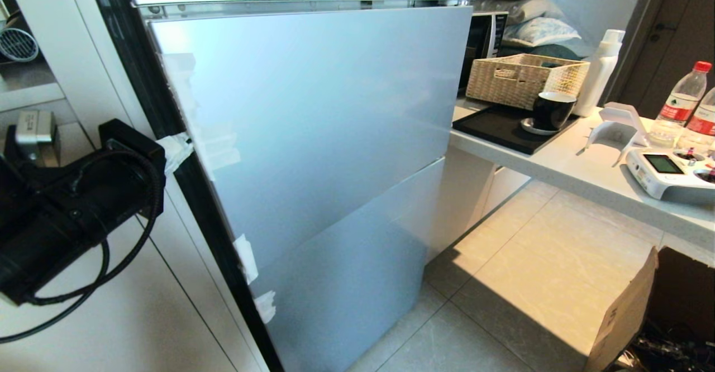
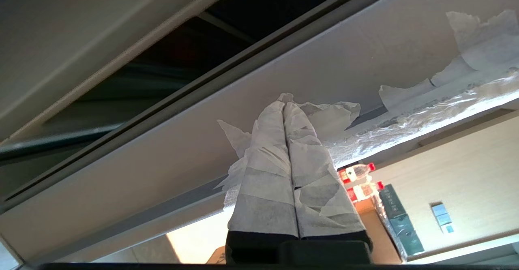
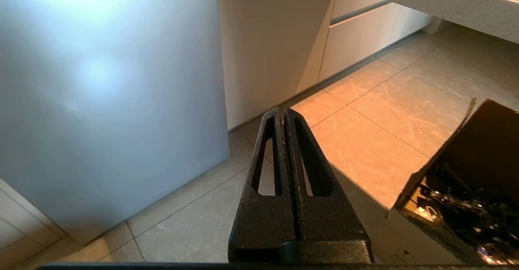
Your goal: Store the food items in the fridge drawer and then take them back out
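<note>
Over on the left, the left arm (image 1: 61,215) reaches in, black and bulky, a cable looping beneath it, its end up against the dark edge of the fridge door (image 1: 313,137). The left gripper (image 2: 284,107) has its tape-wrapped fingers (image 2: 267,172) pressed almost together, a tab of white tape between them, tips touching the door's edge right where scraps of white tape (image 1: 177,149) cling to it. In the left wrist view there's a dark gap beside that edge, the door standing just off the frame. More tape scraps (image 1: 246,257) sit lower down the same edge.

Moving across, the big silver-blue door panel fills the middle, with a second panel, the lower front (image 1: 357,271), below it. Everything is closed enough that the fridge drawer shows only dimly through the gap, and no food item can be seen from here.

Now to the right: a pale counter (image 1: 575,165) carries a black tray (image 1: 497,129), a dark cup (image 1: 552,109) on a saucer, a woven basket (image 1: 522,79) and a white bottle (image 1: 600,70). Farther along, two water bottles (image 1: 684,98) with red caps and a white controller (image 1: 665,173).

Down low, the right gripper (image 3: 283,112) hangs over the tiled floor (image 3: 365,136), its black fingers (image 3: 267,156) closed flat against each other, holding nothing. A cardboard box (image 3: 454,172) sits open just beside it on the right.
</note>
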Tool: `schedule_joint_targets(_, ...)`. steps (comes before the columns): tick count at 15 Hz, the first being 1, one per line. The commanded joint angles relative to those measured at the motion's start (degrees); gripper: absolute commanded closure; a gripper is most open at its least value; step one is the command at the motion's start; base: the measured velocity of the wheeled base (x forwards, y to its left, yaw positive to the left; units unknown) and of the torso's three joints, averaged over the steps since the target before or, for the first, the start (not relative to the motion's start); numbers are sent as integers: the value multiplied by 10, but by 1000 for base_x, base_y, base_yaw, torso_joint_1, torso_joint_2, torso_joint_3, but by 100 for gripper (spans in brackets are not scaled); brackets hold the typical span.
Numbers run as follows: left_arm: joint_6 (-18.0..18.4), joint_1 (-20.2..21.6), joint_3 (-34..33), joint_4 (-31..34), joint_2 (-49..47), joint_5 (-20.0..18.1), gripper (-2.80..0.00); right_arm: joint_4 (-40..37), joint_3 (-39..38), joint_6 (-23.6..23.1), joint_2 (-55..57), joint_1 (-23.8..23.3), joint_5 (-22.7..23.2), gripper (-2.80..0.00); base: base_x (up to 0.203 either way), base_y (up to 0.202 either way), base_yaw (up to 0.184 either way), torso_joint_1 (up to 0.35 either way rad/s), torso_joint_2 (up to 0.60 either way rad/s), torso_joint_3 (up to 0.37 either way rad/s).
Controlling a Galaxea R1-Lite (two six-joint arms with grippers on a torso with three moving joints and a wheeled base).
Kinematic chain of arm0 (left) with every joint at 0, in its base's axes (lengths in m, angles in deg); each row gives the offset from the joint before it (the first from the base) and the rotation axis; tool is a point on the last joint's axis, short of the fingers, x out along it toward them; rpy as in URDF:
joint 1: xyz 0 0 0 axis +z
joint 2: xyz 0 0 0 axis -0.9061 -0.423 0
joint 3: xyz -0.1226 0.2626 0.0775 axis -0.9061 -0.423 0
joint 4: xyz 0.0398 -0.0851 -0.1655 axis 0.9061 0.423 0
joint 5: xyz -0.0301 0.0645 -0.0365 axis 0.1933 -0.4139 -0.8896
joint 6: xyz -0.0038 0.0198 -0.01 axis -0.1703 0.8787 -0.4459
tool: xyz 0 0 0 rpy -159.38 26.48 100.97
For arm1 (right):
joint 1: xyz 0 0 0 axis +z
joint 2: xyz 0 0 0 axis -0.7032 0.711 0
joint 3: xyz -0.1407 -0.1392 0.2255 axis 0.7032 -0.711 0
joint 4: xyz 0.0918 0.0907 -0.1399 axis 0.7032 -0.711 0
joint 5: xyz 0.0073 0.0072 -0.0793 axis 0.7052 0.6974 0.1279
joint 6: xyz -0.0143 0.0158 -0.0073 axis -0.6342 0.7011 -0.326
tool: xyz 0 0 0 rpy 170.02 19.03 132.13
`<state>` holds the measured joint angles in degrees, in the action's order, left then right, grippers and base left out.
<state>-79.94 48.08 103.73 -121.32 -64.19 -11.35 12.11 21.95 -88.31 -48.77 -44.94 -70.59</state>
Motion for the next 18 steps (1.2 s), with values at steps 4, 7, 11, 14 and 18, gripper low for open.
schedule_joint_targets(4, -2, -51, -20, -3, 16, 2, 0, 0, 0, 0, 0, 0, 0, 0, 0, 0, 0, 0, 0, 0)
schedule_joint_targets(7, -3, -119, -42, -3, 26, 0, 0, 0, 0, 0, 0, 0, 0, 0, 0, 0, 0, 0, 0, 0)
schedule_joint_targets(11, -39, -232, -86, -4, 54, -75, 0, 0, 0, 0, 0, 0, 0, 0, 0, 0, 0, 0, 0, 0)
schedule_joint_targets(14, -45, -238, -135, -4, 113, -170, 0, 0, 0, 0, 0, 0, 0, 0, 0, 0, 0, 0, 0, 0)
schedule_joint_targets(18, 138, -184, -142, 85, 231, -140, 0, 0, 0, 1, 0, 0, 0, 0, 0, 0, 0, 0, 0, 0)
